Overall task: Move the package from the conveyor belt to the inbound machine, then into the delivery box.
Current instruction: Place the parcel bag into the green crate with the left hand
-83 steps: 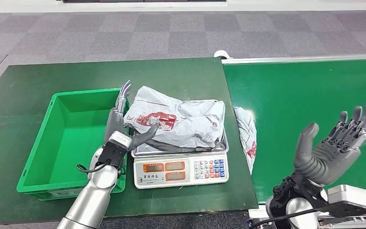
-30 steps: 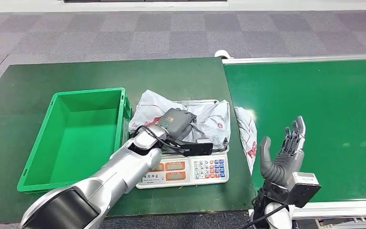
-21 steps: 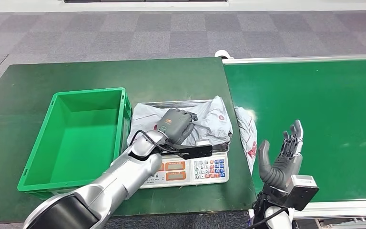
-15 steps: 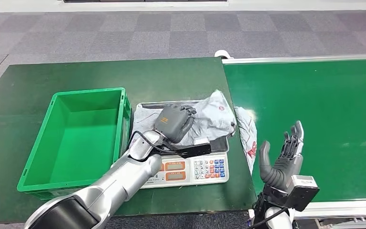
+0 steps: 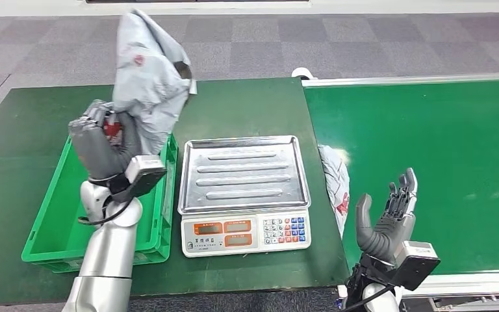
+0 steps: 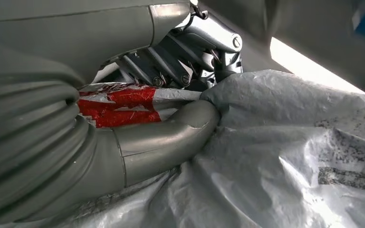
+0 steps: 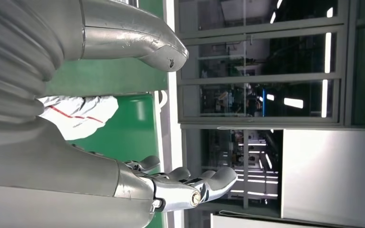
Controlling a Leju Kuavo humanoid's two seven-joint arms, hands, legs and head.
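Right hand low at near table edge, fingers spread, palm up, holding nothing. Scale on dark green table, steel pan bare, keypad facing robot. Second bag wedged in gap between table and bright green belt. Green bin left of scale. Left hand raised above bin, clenched on bag: crumpled grey plastic, red print at grip, bulk standing above hand. Grey carpet tiles beyond.
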